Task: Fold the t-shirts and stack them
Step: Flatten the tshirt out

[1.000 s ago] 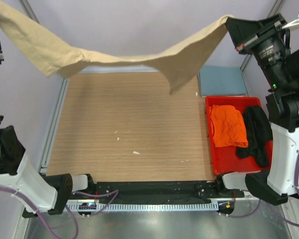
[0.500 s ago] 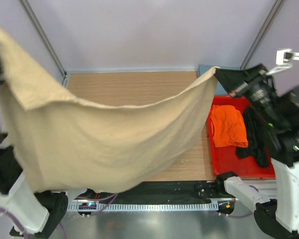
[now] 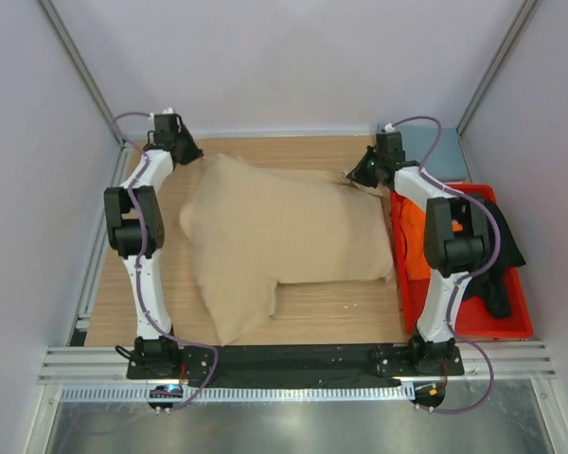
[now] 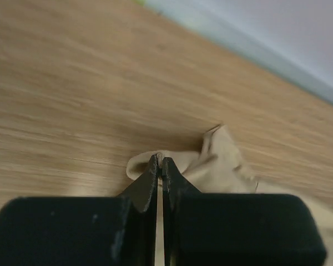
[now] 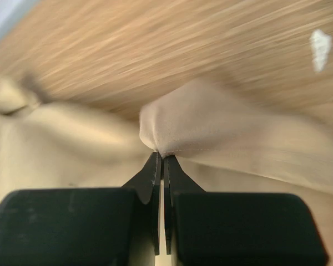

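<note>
Left claw (image 4: 160, 159) and right claw (image 5: 161, 156) are each pinched tight on a far corner of the tan t-shirt (image 3: 284, 232), which lies spread out, somewhat rumpled, on the wooden table (image 3: 341, 305), beside the red bin (image 3: 511, 328) holding the orange t-shirt (image 3: 412, 248) and the black t-shirt (image 3: 500, 288).

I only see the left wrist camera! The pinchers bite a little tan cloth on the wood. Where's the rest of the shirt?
Observer: The tan t-shirt lies spread across the table, between both arms.
Operator: Is the other arm holding it too?
Observer: Yes, the right gripper is shut on its far right edge.
Operator: Any more shirts?
Observer: An orange t-shirt and a black t-shirt sit in the red bin.
</note>
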